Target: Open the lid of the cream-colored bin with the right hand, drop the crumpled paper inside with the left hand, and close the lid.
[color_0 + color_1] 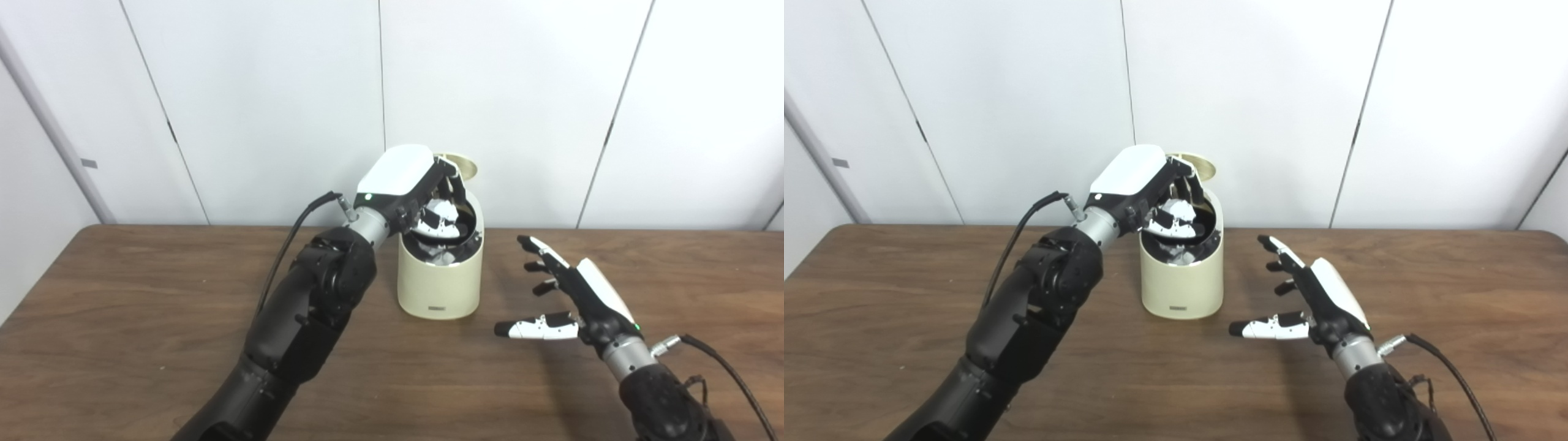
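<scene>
The cream-colored bin [440, 278] stands on the wooden table [122, 294], its lid [463, 164] tipped up at the far side. The left hand [407, 190] hangs over the open mouth, fingers dipped inside; whether it grips anything cannot be told. Crumpled paper [442, 257] shows within the bin, below those fingers. The right hand [572, 294] hovers right of the bin, fingers spread, holding nothing.

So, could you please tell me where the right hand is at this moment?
The right hand is open above the table, to the right of the cream-colored bin and clear of it.
</scene>
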Controlling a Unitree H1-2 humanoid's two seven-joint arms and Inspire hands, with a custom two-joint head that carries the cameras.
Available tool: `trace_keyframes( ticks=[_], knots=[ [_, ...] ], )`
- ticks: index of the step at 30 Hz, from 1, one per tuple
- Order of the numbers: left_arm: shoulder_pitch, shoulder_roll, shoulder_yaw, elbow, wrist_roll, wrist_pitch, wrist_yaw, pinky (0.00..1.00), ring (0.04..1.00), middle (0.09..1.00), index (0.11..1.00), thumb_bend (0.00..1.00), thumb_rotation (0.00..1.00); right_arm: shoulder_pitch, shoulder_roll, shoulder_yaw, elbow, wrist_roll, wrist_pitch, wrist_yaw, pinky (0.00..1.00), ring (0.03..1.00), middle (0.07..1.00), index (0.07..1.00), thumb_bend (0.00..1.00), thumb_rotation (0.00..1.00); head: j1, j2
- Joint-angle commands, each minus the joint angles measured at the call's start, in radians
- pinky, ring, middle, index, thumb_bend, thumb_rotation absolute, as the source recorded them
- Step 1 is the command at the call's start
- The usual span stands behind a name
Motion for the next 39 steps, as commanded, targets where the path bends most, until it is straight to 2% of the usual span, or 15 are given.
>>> trace_keyframes(
  ticks=[1, 4, 11, 14, 16, 20, 21, 22, 23, 24, 25, 26, 30, 33, 39],
  knots=[
    [-0.055, 0.002, -0.001, 0.005, 0.017, -0.034, 0.078, 0.33, 0.373, 0.510, 0.524, 0.50, 0.00, -0.025, -0.001, -0.010, -0.043, -0.002, -0.008, -0.013, 0.65, 0.831, 0.923, 0.930, 0.88, 0.32, 0.000, 0.001],
    [-0.054, 0.006, -0.011, 0.035, 0.027, -0.053, 0.121, 0.33, 0.370, 0.506, 0.520, 0.50, 0.00, -0.019, -0.003, -0.010, -0.053, -0.001, -0.005, -0.007, 0.65, 0.837, 0.926, 0.932, 0.88, 0.32, 0.003, 0.007],
    [-0.056, 0.015, -0.044, 0.117, 0.085, -0.105, 0.256, 0.23, 0.329, 0.454, 0.539, 0.49, 0.00, -0.008, 0.000, -0.016, -0.062, 0.009, -0.004, -0.006, 0.65, 0.837, 0.924, 0.931, 0.88, 0.32, 0.006, 0.013],
    [-0.053, 0.015, -0.046, 0.127, 0.088, -0.109, 0.272, 0.24, 0.330, 0.447, 0.537, 0.49, 0.00, -0.006, -0.001, -0.016, -0.065, 0.008, -0.005, -0.007, 0.65, 0.838, 0.924, 0.932, 0.88, 0.32, 0.004, 0.015],
    [-0.051, 0.016, -0.044, 0.134, 0.077, -0.123, 0.276, 0.27, 0.349, 0.477, 0.540, 0.49, 0.00, -0.006, -0.001, -0.016, -0.066, 0.007, -0.006, -0.008, 0.65, 0.835, 0.920, 0.930, 0.87, 0.30, 0.004, 0.015],
    [-0.051, 0.021, -0.054, 0.127, 0.096, -0.101, 0.252, 0.36, 0.399, 0.505, 0.529, 0.50, 0.00, -0.004, -0.003, -0.017, -0.063, 0.008, -0.013, -0.011, 0.65, 0.830, 0.918, 0.924, 0.87, 0.29, 0.004, 0.015],
    [-0.051, 0.022, -0.056, 0.123, 0.100, -0.097, 0.246, 0.38, 0.470, 0.501, 0.507, 0.51, 0.00, -0.004, -0.003, -0.017, -0.063, 0.009, -0.013, -0.010, 0.65, 0.831, 0.917, 0.923, 0.87, 0.28, 0.004, 0.015],
    [-0.050, 0.022, -0.058, 0.119, 0.100, -0.094, 0.241, 0.40, 0.512, 0.562, 0.501, 0.52, 0.03, -0.004, -0.003, -0.018, -0.063, 0.010, -0.012, -0.010, 0.65, 0.832, 0.917, 0.923, 0.87, 0.29, 0.004, 0.015],
    [-0.049, 0.024, -0.058, 0.115, 0.099, -0.092, 0.232, 0.43, 0.546, 0.605, 0.565, 0.72, 0.03, -0.003, -0.002, -0.019, -0.063, 0.011, -0.011, -0.009, 0.65, 0.832, 0.917, 0.923, 0.87, 0.29, 0.004, 0.015],
    [-0.049, 0.027, -0.061, 0.110, 0.099, -0.088, 0.217, 0.45, 0.575, 0.636, 0.609, 0.83, 0.04, -0.003, -0.002, -0.020, -0.063, 0.013, -0.011, -0.009, 0.66, 0.833, 0.916, 0.922, 0.87, 0.28, 0.004, 0.015],
    [-0.049, 0.030, -0.065, 0.103, 0.105, -0.079, 0.200, 0.48, 0.611, 0.674, 0.655, 0.89, 0.07, -0.002, -0.001, -0.021, -0.063, 0.015, -0.012, -0.010, 0.66, 0.837, 0.916, 0.922, 0.86, 0.27, 0.004, 0.015],
    [-0.049, 0.034, -0.069, 0.096, 0.112, -0.070, 0.184, 0.50, 0.630, 0.702, 0.683, 0.92, 0.09, -0.003, -0.001, -0.021, -0.063, 0.015, -0.012, -0.010, 0.66, 0.839, 0.917, 0.923, 0.87, 0.27, 0.004, 0.015],
    [-0.047, 0.045, -0.080, 0.063, 0.133, -0.032, 0.131, 0.51, 0.683, 0.788, 0.756, 0.97, 0.15, -0.002, -0.002, -0.020, -0.068, 0.006, -0.004, -0.011, 0.67, 0.836, 0.917, 0.923, 0.87, 0.28, 0.007, 0.022],
    [-0.043, 0.050, -0.082, 0.048, 0.139, -0.021, 0.115, 0.52, 0.708, 0.818, 0.780, 0.98, 0.16, -0.002, -0.001, -0.021, -0.074, 0.008, 0.003, -0.007, 0.68, 0.839, 0.920, 0.923, 0.87, 0.27, 0.009, 0.024],
    [-0.035, 0.054, -0.080, 0.032, 0.143, -0.016, 0.104, 0.54, 0.722, 0.822, 0.782, 0.97, 0.14, -0.003, -0.002, -0.020, -0.078, 0.012, 0.014, -0.002, 0.67, 0.842, 0.925, 0.929, 0.87, 0.28, 0.010, 0.025]
  ],
)
